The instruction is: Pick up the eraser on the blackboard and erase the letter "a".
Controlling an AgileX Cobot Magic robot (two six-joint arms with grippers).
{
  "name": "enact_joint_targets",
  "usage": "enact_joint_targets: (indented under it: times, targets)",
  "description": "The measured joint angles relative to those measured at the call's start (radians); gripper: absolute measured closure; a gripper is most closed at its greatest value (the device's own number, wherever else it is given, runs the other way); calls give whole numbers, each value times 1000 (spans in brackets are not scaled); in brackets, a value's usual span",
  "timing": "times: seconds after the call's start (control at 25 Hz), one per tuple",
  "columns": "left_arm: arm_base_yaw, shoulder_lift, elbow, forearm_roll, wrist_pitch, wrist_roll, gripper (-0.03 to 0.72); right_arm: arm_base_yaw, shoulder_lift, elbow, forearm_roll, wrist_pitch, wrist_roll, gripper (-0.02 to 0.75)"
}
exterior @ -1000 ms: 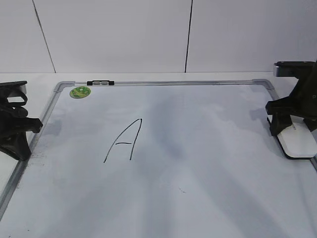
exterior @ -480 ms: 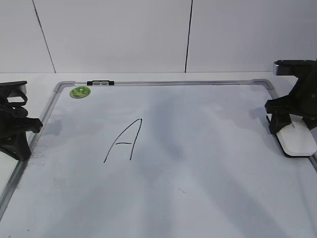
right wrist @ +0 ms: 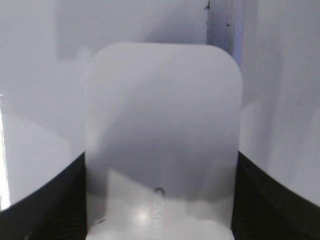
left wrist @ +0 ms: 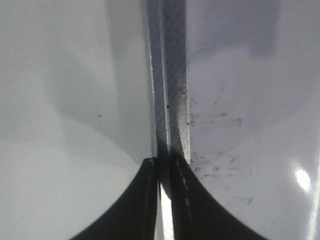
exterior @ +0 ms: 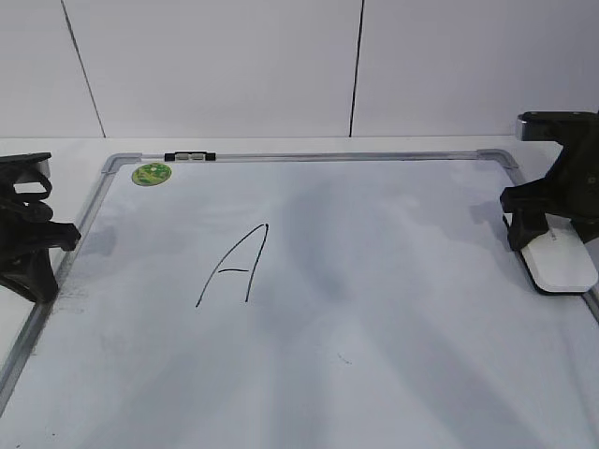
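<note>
The blackboard (exterior: 402, 253) is a white dry-erase board with a grey frame, lying flat. The eraser (exterior: 562, 267) is a white rounded block at the board's right edge. My right gripper (exterior: 554, 243) straddles it. In the right wrist view the two fingers of the right gripper (right wrist: 160, 160) press against both long sides of the eraser (right wrist: 162, 115). My left gripper (exterior: 44, 285) is shut and empty over the board's left frame. It also shows in the left wrist view (left wrist: 165, 165). No small lowercase "a" shows in any view.
A tall slanted capital "A" (exterior: 234, 267) is drawn left of the board's middle. A green round sticker (exterior: 151, 173) and a black clip (exterior: 190, 156) sit at the top left. The grey frame rail (left wrist: 170, 100) runs under the left gripper. A white wall stands behind.
The right gripper and the eraser have shifted slightly up and to the left together. The left arm has not moved.
</note>
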Motion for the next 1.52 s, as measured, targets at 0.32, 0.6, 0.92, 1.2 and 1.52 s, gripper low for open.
enact_joint_targets:
  times: [0.32,0.6,0.92,1.2,1.52]
  targets:
    - [0,0,0,0,0,0,645,0,0,0,2,-2,0,120]
    - [0,0,0,0,0,0,645,0,0,-52,2,33,2,115]
    - [0,0,0,0,0,0,645,0,0,-241,2,260,2,132]
    - [0,0,0,0,0,0,645,0,0,-289,2,404,2,153]
    - [0,0,0,6,0,2,613,0,0,-291,14,413,2,154]
